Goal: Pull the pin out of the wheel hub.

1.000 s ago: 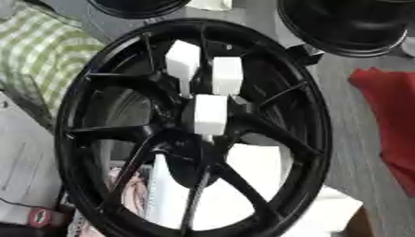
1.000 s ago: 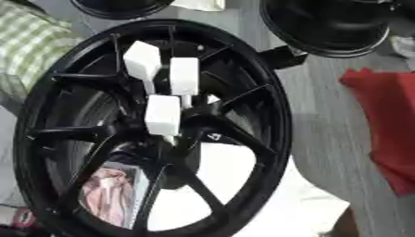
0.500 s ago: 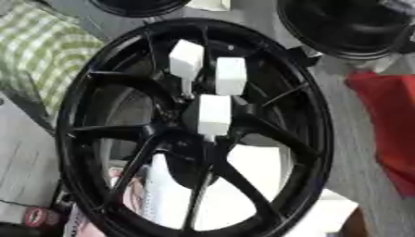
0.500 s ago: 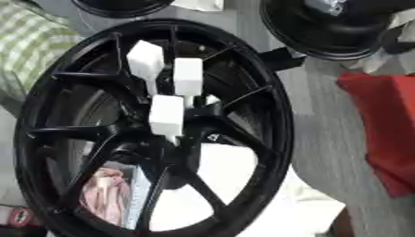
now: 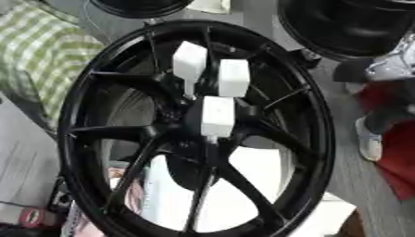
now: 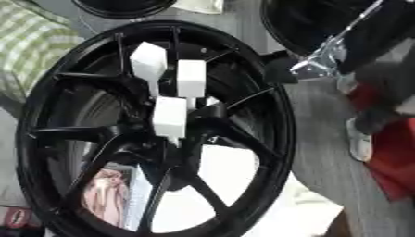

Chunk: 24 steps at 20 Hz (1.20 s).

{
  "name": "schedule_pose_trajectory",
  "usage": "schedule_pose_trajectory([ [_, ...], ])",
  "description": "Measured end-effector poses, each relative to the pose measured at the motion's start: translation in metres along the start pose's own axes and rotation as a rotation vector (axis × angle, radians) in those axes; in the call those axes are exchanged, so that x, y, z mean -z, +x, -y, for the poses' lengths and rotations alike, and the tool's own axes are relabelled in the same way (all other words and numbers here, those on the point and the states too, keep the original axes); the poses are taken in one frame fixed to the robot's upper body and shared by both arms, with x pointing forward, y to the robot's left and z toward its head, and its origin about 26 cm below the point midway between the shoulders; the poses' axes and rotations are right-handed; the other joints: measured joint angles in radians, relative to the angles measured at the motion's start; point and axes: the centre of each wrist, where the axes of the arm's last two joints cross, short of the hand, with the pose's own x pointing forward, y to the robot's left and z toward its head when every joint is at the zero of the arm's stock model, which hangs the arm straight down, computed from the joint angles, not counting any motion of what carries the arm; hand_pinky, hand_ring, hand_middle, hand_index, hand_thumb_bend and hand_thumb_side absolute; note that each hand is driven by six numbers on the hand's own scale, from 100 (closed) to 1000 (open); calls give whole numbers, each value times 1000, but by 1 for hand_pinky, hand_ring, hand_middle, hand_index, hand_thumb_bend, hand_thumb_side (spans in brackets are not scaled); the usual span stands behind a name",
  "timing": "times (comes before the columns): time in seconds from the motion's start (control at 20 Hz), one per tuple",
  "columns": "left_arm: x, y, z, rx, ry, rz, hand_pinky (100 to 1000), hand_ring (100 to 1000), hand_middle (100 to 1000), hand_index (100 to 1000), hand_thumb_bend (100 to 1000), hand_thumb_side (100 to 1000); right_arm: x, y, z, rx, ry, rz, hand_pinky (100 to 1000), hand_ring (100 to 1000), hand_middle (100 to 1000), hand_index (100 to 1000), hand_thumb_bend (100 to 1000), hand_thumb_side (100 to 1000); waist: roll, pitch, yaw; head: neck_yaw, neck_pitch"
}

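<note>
A black spoked wheel hub [image 5: 323, 139] fills the middle of both views. Three pins with white block heads stand in its centre: one at the upper left [image 5: 189, 62], one beside it [image 5: 233, 77], one lower down [image 5: 217, 115]. My right arm comes in from the upper right, with a silver joint [image 6: 324, 60] over the rim's edge. Its dark, blurred hand [image 6: 374, 111] is by the wheel's upper right edge, apart from the pins. My left hand shows in no view.
A green checked cloth [image 5: 40, 55] lies to the left and a red cloth [image 5: 401, 166] to the right. Another black wheel [image 5: 340, 28] stands at the upper right, a third [image 5: 138, 7] at the top. White boxes [image 5: 259, 166] and something pink [image 6: 101, 194] show through the spokes.
My right arm has come into view from the upper right and now reaches in by the wheel's upper right edge. The three pins have not moved.
</note>
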Motion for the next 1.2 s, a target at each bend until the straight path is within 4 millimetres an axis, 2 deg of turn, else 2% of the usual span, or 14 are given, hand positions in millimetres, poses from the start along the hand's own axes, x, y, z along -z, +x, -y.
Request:
schedule_pose_trajectory([
  [0.5,0,0,1,-1,-9,-1,724,686,672,797,100,866,34,-2,7,6,180,132,870,865,745,770,496,241,-11,0,9,-17,-2],
  [1.05,0,0,1,-2,-13,1,724,685,673,797,100,866,64,-8,-2,39,235,195,871,862,742,771,499,244,-11,-1,16,-24,-3],
  [1.2,1,0,2,-3,-13,1,724,684,673,797,100,865,69,-9,-5,42,247,198,859,862,744,769,517,270,-11,-1,18,-29,-3],
])
